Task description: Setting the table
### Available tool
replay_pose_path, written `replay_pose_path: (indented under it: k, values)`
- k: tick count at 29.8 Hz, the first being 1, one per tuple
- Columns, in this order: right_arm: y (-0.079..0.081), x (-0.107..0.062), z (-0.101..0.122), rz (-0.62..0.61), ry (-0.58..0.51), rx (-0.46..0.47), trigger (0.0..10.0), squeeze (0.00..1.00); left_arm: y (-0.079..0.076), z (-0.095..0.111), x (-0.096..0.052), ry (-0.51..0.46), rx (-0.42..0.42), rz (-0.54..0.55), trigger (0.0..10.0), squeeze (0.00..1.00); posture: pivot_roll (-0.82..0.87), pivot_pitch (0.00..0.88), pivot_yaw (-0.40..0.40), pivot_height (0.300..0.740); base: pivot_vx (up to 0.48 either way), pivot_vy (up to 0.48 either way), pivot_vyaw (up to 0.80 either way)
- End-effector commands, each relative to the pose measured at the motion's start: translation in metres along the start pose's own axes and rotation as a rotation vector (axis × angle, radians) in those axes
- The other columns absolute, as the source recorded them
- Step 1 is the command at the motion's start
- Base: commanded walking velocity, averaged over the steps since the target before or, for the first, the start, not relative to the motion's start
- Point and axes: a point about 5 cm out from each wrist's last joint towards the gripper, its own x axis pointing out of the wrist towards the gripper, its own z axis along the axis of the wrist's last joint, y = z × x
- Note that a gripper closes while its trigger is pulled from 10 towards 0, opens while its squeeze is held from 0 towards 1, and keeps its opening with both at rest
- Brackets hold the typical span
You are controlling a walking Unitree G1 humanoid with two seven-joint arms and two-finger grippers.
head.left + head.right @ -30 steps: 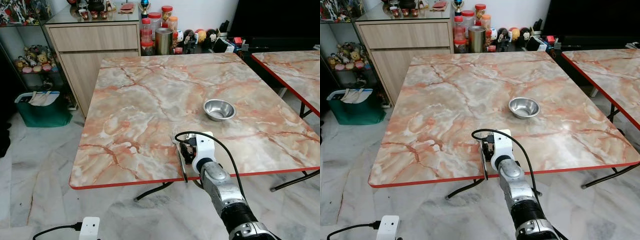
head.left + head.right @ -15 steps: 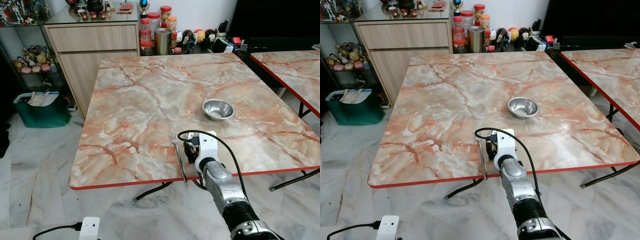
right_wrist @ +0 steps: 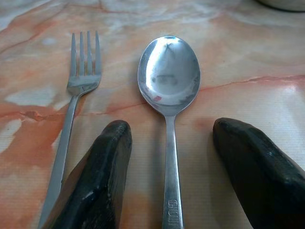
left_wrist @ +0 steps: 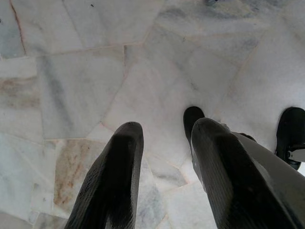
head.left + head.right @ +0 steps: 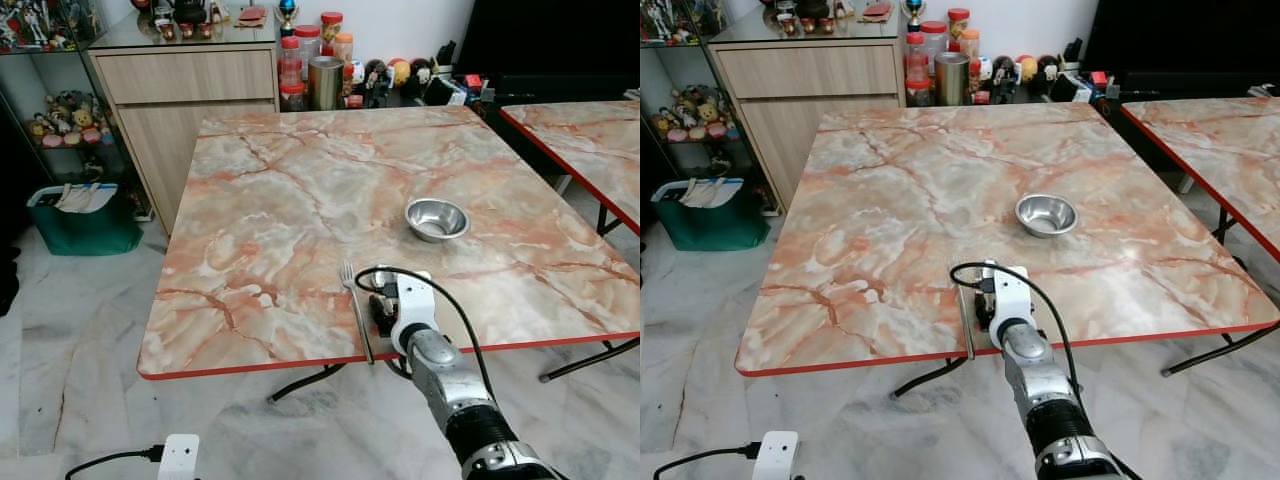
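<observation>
I count one fork (image 3: pixel 71 109), one spoon (image 3: pixel 168 90), one steel bowl (image 5: pixel 437 218) and two marble tables (image 5: pixel 300 200).

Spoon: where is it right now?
The spoon lies on the table near its front edge, between the open right gripper fingers, fork alongside.

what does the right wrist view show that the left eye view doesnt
Right wrist view alone: the spoon lies flat on the table between the right gripper's open black fingers, untouched by either, bowl pointing away from the wrist, with the fork's tines clear beside it.

Left eye view alone: the whole marble table, the steel bowl further in from the cutlery, the wooden cabinet and the green bin.

Both: the fork near the table's front edge and the right gripper beside it.
</observation>
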Motion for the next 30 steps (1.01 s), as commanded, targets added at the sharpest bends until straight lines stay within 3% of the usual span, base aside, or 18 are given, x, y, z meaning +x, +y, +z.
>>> replay_pose_path:
  k: [1,4,5,6,7,30]
  values:
    - [-0.001,0.0,-0.0078,-0.004,0.053,-0.003,10.0,0.0,0.0023,-0.005,-0.0005,0.026,-0.002,0.006,10.0,0.0,-0.05,0.0,-0.03,0.74,0.0,0.0,0.0]
    - [0.0004,0.0,-0.0119,0.008,0.071,-0.015,10.0,0.0,0.0023,-0.0051,-0.0005,0.027,-0.002,0.006,10.0,0.0,-0.05,0.0,-0.03,0.74,0.0,0.0,0.0]
    - [0.0017,-0.0002,-0.0138,0.02,0.078,-0.014,9.4,0.0,0.0023,-0.0052,-0.0005,0.027,-0.004,0.006,10.0,0.0,-0.05,0.0,-0.03,0.74,0.0,0.0,0.0]
    - [0.0017,-0.0002,-0.0138,0.02,0.078,-0.014,9.4,0.0,0.0023,-0.0052,-0.0005,0.027,-0.004,0.006,10.0,0.0,-0.05,0.0,-0.03,0.74,0.0,0.0,0.0]
    - [0.0028,-0.0004,-0.0141,0.025,0.079,-0.01,0.0,0.0,0.0024,-0.0054,-0.0005,0.028,-0.005,0.006,10.0,0.0,-0.05,0.0,-0.03,0.74,0.0,0.0,0.0]
    - [0.0033,0.0007,-0.0068,0.038,0.067,-0.017,0.0,0.0,0.002,-0.0057,-0.0006,0.029,-0.004,0.004,10.0,0.0,-0.04,0.0,-0.036,0.74,0.0,0.0,0.0]
